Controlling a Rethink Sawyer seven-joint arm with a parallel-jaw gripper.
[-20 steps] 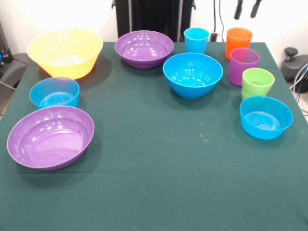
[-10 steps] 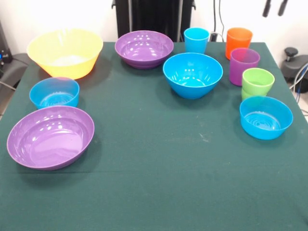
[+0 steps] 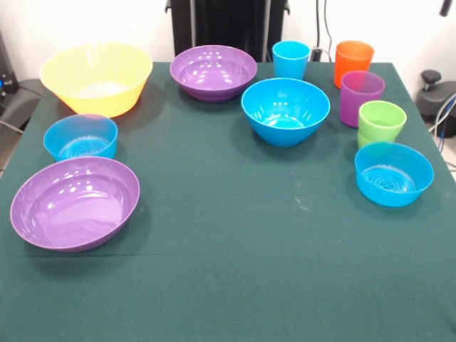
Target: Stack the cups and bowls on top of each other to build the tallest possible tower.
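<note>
All the bowls and cups stand apart and upright on the green table (image 3: pixel 235 235). The large yellow bowl (image 3: pixel 96 78) is at the far left. One purple bowl (image 3: pixel 214 71) is at the far middle, and the other purple bowl (image 3: pixel 75 203) is at the near left. The medium blue bowl (image 3: pixel 285 110) is in the middle. The small blue bowls are at the left (image 3: pixel 80 137) and the right (image 3: pixel 394 173). The light blue cup (image 3: pixel 291 59), orange cup (image 3: pixel 353 63), purple cup (image 3: pixel 361 97) and green cup (image 3: pixel 381 122) stand at the far right. Only a tip of my gripper (image 3: pixel 446 7) shows at the top right corner, high above the cups.
The robot's black pedestal (image 3: pixel 228 21) stands behind the table's far edge. Cables and dark equipment (image 3: pixel 436 92) lie off the table's right side. The table's near half holds only the near purple bowl.
My gripper has moved to the right along the top edge, from above the orange cup to the top right corner. It has nearly left the picture. The cups and bowls have not moved.
</note>
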